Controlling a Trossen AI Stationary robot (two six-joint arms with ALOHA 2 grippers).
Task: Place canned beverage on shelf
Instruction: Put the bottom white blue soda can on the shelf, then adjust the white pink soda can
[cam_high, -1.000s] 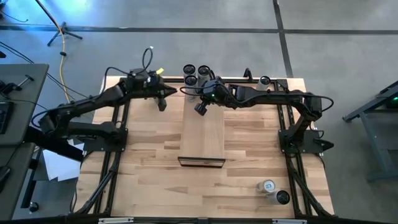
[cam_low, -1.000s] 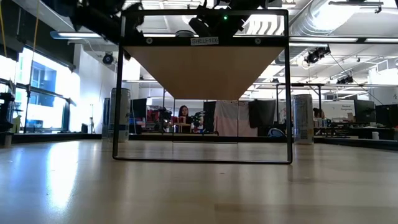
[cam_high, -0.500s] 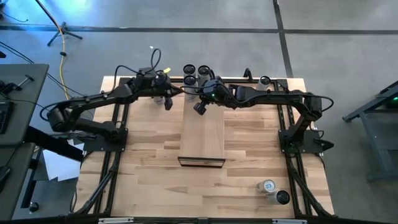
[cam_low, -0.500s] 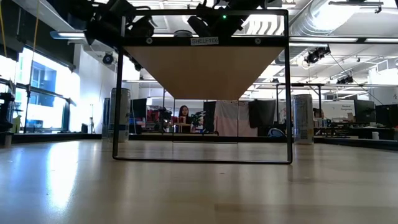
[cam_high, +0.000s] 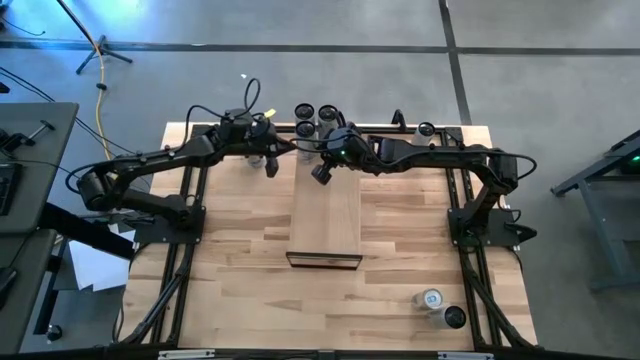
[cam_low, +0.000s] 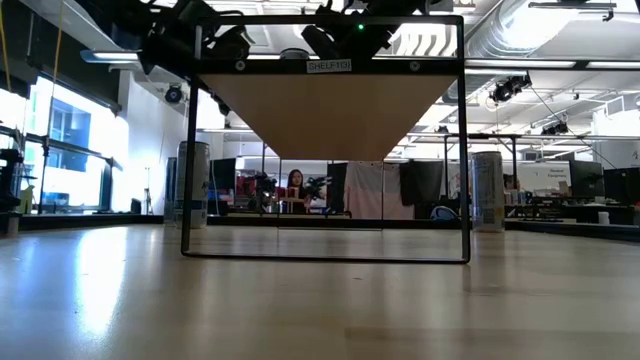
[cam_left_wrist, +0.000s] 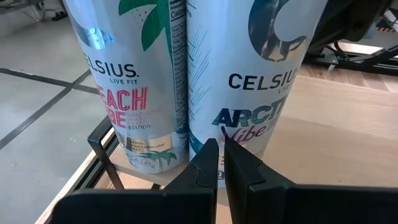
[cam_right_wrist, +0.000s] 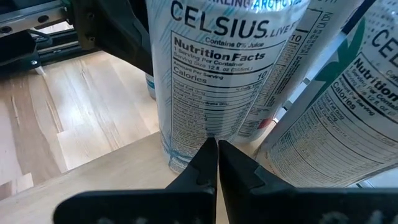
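Left gripper (cam_left_wrist: 219, 163): fingers closed, empty, tips just short of the silver Arctic-label can (cam_left_wrist: 264, 74) on the long pale wooden shelf (cam_high: 326, 220). Right gripper (cam_right_wrist: 217, 163): closed, facing the cans. Judgement: open before advancing, centre on one can.

Three cans (cam_high: 314, 118) stand on the shelf's (cam_high: 326, 222) far end, two more cans (cam_high: 441, 309) near the table's (cam_high: 240, 270) front right corner

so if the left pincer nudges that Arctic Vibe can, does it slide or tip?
Probably tips: the Arctic Vibe can is tall, slim and upright, so a high push would likely topple it. Its glossy wall looks slippery for the shut left pincer. The peach can stands right beside it and might brace it or get knocked.
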